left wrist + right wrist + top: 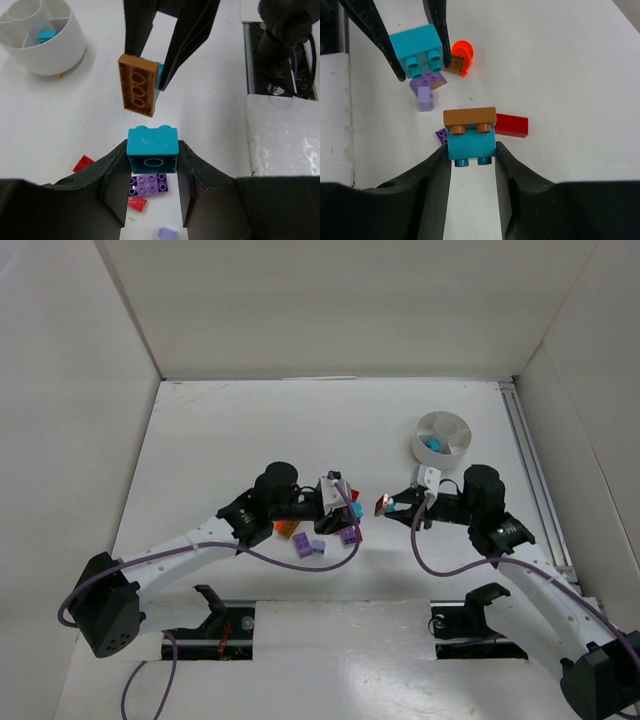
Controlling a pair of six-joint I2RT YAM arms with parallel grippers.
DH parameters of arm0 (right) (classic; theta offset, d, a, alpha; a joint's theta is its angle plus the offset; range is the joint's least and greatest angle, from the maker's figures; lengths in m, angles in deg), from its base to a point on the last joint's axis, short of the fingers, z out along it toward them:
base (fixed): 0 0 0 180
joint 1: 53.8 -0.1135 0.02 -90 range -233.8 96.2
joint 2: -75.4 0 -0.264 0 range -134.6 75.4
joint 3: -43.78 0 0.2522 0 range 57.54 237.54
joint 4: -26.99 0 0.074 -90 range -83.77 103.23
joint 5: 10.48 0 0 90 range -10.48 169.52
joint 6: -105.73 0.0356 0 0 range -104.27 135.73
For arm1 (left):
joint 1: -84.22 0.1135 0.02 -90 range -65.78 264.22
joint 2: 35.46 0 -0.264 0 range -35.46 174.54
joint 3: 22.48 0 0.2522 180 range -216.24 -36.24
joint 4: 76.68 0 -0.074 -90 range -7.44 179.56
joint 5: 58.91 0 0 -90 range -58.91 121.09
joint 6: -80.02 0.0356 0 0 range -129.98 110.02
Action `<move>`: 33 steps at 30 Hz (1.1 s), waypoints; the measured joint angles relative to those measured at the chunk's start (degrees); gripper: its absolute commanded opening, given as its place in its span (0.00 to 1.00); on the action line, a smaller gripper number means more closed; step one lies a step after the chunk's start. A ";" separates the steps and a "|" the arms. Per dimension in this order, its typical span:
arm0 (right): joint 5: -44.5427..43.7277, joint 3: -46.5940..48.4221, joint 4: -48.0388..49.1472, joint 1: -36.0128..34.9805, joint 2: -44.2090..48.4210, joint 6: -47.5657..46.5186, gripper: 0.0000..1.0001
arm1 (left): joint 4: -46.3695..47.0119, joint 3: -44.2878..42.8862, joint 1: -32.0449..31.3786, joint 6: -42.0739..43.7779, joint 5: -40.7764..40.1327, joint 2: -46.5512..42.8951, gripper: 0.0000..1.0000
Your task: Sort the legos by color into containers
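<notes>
My left gripper [152,159] is shut on a teal lego [152,145], held above the table. My right gripper [471,152] is shut on another teal lego [471,144] with a brown plate [470,116] stuck to its far side. The two grippers face each other tip to tip, a small gap apart, left gripper [347,508] and right gripper [390,505]. The round white dish [445,452] with wedge containers stands behind the right gripper, with one teal lego [433,445] in a wedge. Loose legos lie under the left gripper: purple [148,184] and red.
White walls close in the table on the left, back and right. A metal rail [530,465] runs along the right side. More purple legos [310,548] and an orange one [286,530] lie on the table near the left arm's wrist.
</notes>
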 measured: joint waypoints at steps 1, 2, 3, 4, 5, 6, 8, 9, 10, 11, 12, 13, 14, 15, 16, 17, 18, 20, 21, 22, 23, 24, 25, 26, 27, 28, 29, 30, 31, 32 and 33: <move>-0.42 0.04 -0.07 0.44 -0.09 -0.09 0.19 | 0.50 0.42 0.33 -0.90 -1.01 -0.46 0.00; -1.16 0.22 -0.42 1.05 -0.11 -0.26 0.18 | 1.18 0.90 0.57 -1.90 -2.25 -0.81 0.00; -2.32 0.46 -0.61 1.53 -0.13 -0.35 0.18 | 1.86 1.33 0.87 -2.97 -3.50 -0.98 0.00; -3.76 0.85 -0.96 2.14 -0.24 -0.52 0.18 | 2.43 1.77 1.11 -3.98 -4.46 -1.05 0.00; -5.20 1.55 -1.60 2.84 -0.46 -0.76 0.18 | 2.78 2.08 1.25 -5.11 -5.40 -1.05 0.00; -6.64 2.19 -2.10 3.32 -0.66 -0.92 0.18 | 3.21 2.54 1.40 -6.16 -6.38 -1.05 0.00; -10.10 3.89 -3.32 4.09 -1.03 -1.22 0.18 | 3.76 3.19 1.60 -8.00 -8.00 -1.05 0.00; -11.85 4.87 -4.17 4.52 -1.18 -1.40 0.17 | 4.22 3.45 1.62 -9.18 -9.16 -1.03 0.03; -14.19 5.88 -5.27 4.79 -1.18 -1.62 0.17 | 4.57 3.52 1.60 -10.36 -10.14 -1.03 0.03; -17.31 6.75 -6.45 4.96 -0.96 -1.73 0.17 | 5.14 3.52 1.64 -11.50 -11.34 -0.87 0.03; -20.55 7.56 -8.00 5.20 -0.37 -1.62 0.17 | 5.68 3.39 1.73 -12.59 -12.24 -0.42 0.03; -24.85 8.20 -9.64 5.44 0.63 -1.31 0.17 | 5.84 2.69 1.79 -13.84 -13.16 0.46 0.03; -29.38 8.72 -11.37 5.53 2.05 -0.98 0.17 | 5.84 1.25 1.90 -15.04 -14.10 2.16 0.03; -33.53 9.25 -13.20 5.77 3.76 -0.52 0.18 | 5.97 -0.68 2.14 -16.00 -14.97 4.52 0.03; -36.98 9.68 -14.75 5.97 5.38 -0.15 0.18 | 5.57 -3.21 2.47 -16.90 -15.54 7.04 0.03; -40.98 10.21 -16.28 6.19 7.23 0.15 0.18 | 4.85 -6.93 2.75 -17.68 -16.09 10.43 0.03; -44.70 10.82 -17.70 6.25 8.90 0.61 0.18 | 4.50 -11.02 2.91 -18.51 -16.59 14.03 0.03; -51.30 12.02 -20.20 6.29 11.34 1.75 0.18 | 3.56 -19.80 3.50 -19.98 -16.50 21.62 0.00; -54.12 12.57 -21.20 6.29 12.37 2.21 0.18 | 2.67 -23.39 3.65 -20.57 -16.13 24.57 0.00; -56.70 12.96 -22.03 6.29 13.22 2.67 0.18 | 2.58 -28.35 3.82 -20.90 -15.87 28.68 0.00; -58.93 13.18 -22.73 6.38 13.79 3.23 0.18 | 1.31 -32.74 4.02 -21.42 -15.02 32.04 0.00; -61.02 13.29 -23.45 6.60 14.34 3.78 0.20 | 0.94 -37.00 4.09 -21.90 -14.27 35.43 0.00; -63.04 13.33 -24.24 6.64 14.64 4.28 0.20 | 0.61 -40.70 4.11 -22.53 -13.49 38.53 0.02; -64.78 13.33 -25.03 6.64 14.91 4.70 0.20 | 0.42 -43.78 4.11 -23.15 -12.68 41.38 0.02; -66.38 13.33 -25.83 6.67 15.17 5.18 0.20 | -0.61 -47.15 4.11 -23.76 -11.78 44.11 0.02; -67.67 13.33 -26.38 6.71 15.45 5.49 0.20 | -1.33 -50.45 4.11 -24.22 -11.26 46.84 0.02; -69.05 13.33 -26.86 6.71 15.82 5.75 0.20 | -2.27 -54.40 4.04 -24.76 -10.69 50.03 0.02; -70.18 13.33 -27.21 6.73 16.24 5.97 0.21 | -3.91 -58.86 3.96 -25.22 -10.12 53.44 0.02; -71.17 13.33 -27.54 6.80 16.65 6.12 0.21 | -5.20 -63.98 3.74 -25.59 -9.99 57.09 0.02; -71.97 13.33 -27.71 6.93 17.09 6.32 0.21 | -6.32 -68.89 3.58 -25.90 -10.12 60.63 0.02; -72.76 13.33 -27.87 6.93 17.49 6.45 0.21 | -7.41 -73.31 3.30 -26.10 -10.25 63.95 0.02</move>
